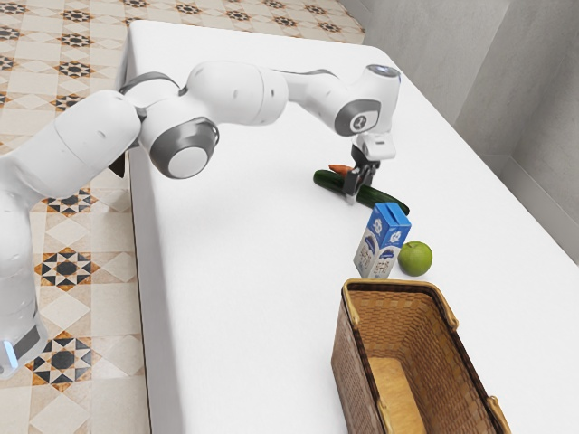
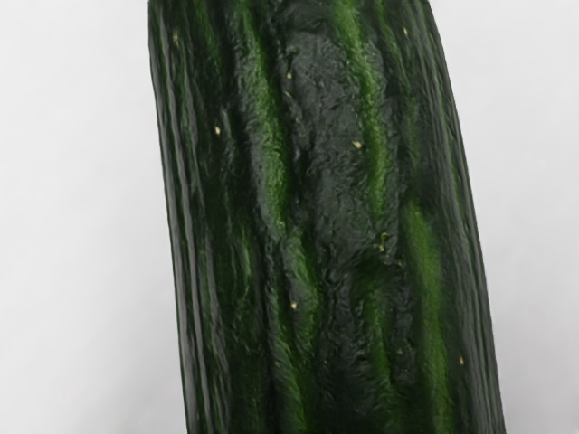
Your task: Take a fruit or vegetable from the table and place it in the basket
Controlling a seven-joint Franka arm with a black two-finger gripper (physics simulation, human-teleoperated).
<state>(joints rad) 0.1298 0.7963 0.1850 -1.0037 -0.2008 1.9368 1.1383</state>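
Looking across a white table (image 1: 226, 271) in a tiled room.
Stretching from near to far with a smooth, bare-coloured top and rounded far corners; showing cream and orange tiles with dark star motifs on the floor (image 1: 90, 303) at the exterior view's left and beyond the table's far end; running a plain grey wall (image 1: 434, 45) along the far side at the exterior view's right; spreading soft, even light over the tabletop.

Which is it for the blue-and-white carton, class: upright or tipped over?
Upright: the carton stands on its base on the table, with its ridged blue top uppermost and its printed sides below.
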